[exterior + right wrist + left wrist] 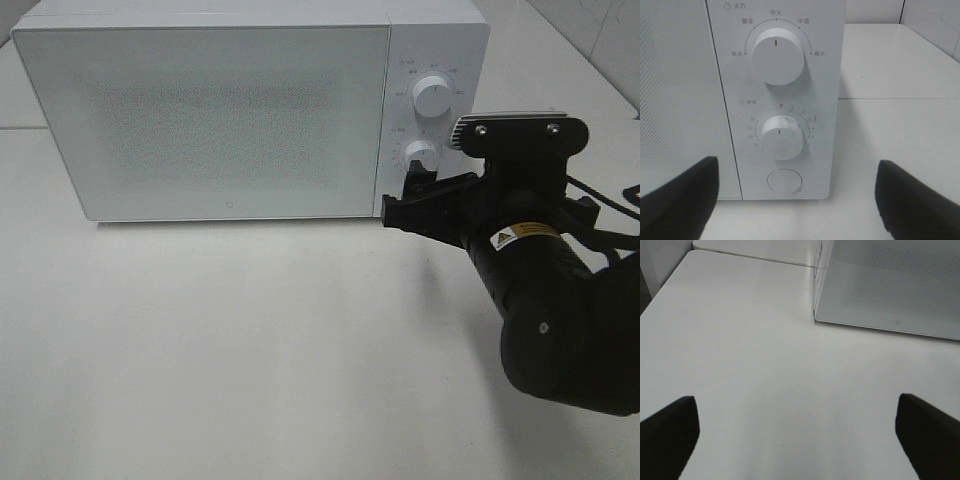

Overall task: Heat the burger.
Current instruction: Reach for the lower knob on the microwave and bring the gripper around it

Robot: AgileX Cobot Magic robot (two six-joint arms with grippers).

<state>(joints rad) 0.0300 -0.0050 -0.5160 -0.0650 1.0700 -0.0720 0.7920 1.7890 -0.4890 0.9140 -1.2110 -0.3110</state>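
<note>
Looking down from the high camera: a smooth, glossy white table (250, 350), pale tiles behind, and a boxy white microwave (220, 110) with its frosted, speckled door shut. The black right gripper (410, 195) hovers just beside the lower knob (421, 153), jaws apart, gripping nothing. Over to the left wrist: the left gripper (796, 405) is spread wide above the tabletop, nothing held. Right wrist now: two round white dials stacked, with a flat round button (782, 181) beneath. The burger shows in no view.
</note>
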